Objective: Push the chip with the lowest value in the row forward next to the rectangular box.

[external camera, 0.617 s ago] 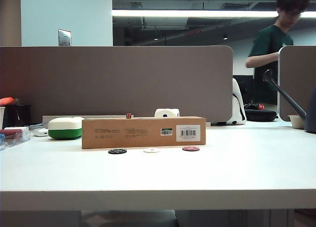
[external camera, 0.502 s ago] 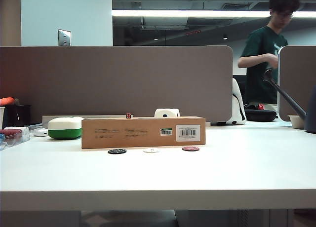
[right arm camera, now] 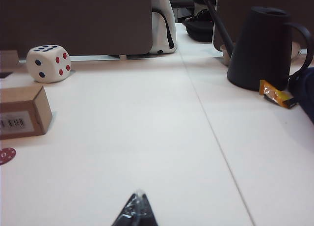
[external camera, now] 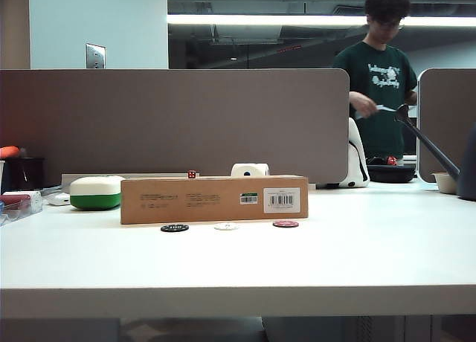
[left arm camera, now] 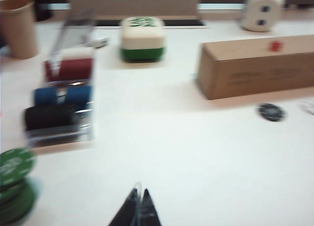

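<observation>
Your white chip sits just beside the rectangular box, between black and red chips. Left claw and right claw are both pressed together, low over the bench.

A white worktop carries everything. On it lies the rectangular box, and just in front of it a row of three: a black chip, the chip with a pale face in the middle, and a red chip. A white-and-green case sits beside the box's left end, a large die behind it. Far left stands a clear chip rack beside a green chip stack; far right, a dark watering can. The left pincer and right pincer hover low over bare worktop, tips together.
</observation>
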You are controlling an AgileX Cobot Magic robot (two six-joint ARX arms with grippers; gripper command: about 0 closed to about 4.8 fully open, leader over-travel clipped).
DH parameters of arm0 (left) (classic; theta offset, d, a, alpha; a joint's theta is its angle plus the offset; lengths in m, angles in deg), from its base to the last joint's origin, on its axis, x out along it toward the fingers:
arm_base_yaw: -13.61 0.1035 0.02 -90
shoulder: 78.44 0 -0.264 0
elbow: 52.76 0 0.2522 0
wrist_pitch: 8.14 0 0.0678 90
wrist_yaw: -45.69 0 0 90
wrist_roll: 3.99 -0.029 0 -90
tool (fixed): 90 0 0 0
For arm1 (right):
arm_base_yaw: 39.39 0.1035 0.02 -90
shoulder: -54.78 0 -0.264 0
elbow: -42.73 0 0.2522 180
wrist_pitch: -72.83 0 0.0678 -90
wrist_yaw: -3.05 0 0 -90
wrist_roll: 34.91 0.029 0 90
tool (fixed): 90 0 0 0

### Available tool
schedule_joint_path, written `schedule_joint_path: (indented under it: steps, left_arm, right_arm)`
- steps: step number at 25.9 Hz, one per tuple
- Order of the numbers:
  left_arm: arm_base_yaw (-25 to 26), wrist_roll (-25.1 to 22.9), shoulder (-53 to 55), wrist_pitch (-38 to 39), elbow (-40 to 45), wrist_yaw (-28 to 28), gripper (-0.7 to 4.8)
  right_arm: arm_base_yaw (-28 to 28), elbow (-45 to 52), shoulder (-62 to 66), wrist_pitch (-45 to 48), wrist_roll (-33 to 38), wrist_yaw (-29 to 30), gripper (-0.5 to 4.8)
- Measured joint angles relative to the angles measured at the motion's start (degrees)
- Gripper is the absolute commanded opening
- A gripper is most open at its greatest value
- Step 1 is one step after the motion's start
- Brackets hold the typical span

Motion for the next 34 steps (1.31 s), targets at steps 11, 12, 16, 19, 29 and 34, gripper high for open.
schedule_joint_path:
  steps: [11,12,16,19,29,34]
  left_arm:
    - [-22.2,0.0,24.2,1.3,-10.5,-0.2,-0.05]
    - [-24.2,0.0,31.1,-0.4,-13.1,-0.4,-0.05]
    - [-24.2,0.0,48.5,-2.0,-24.3,-0.4,-0.05]
    - [-24.2,0.0,55.8,-1.9,-30.9,-0.4,-0.05]
    - [-24.2,0.0,71.1,-3.9,-42.1,-0.4,-0.05]
    - [-24.2,0.0,71.0,-3.9,-42.2,-0.4,-0.05]
  right_arm:
    - [0.0,0.0,0.0,4.2,31.9,0.6,-0.01]
    - [0.0,0.0,0.0,5.0,34.1,2.4,-0.01]
    - [0.0,0.0,0.0,5.4,35.4,11.9,-0.01]
    - [0.1,0.0,0.0,5.2,35.5,14.6,-0.01]
    - [0.1,-0.6,0.2,5.7,40.3,20.4,-0.04]
    - [0.1,-8.7,0.3,6.2,43.5,18.4,-0.05]
